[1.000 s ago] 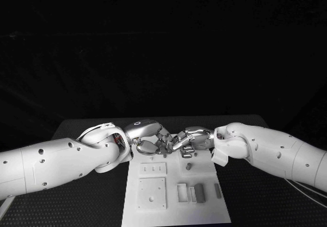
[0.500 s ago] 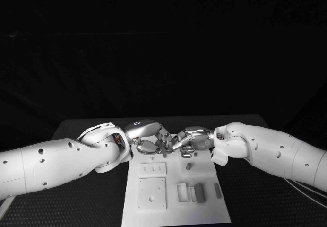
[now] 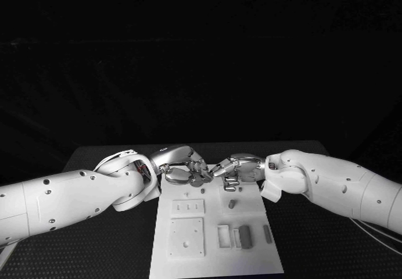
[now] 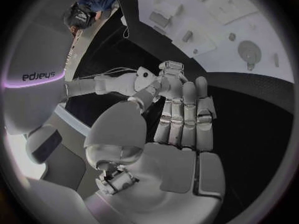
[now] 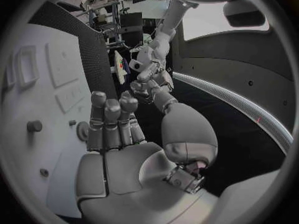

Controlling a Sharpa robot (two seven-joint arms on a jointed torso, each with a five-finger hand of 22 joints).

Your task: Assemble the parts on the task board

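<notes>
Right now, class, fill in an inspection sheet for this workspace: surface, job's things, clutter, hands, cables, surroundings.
Surface: black table, textured.
Job's things: white board in the middle; a grey peg stands on it, and grey parts lie beside a white frame near its front.
Clutter: nothing seen.
Hands: left hand and right hand hang over the board's far end, close together; the wrist views show each hand's fingers bent, thumb and forefinger together; a small part is being passed between the hands.
Cables: thin pale cables under the right arm.
Surroundings: dark, a person and equipment seen.
</notes>
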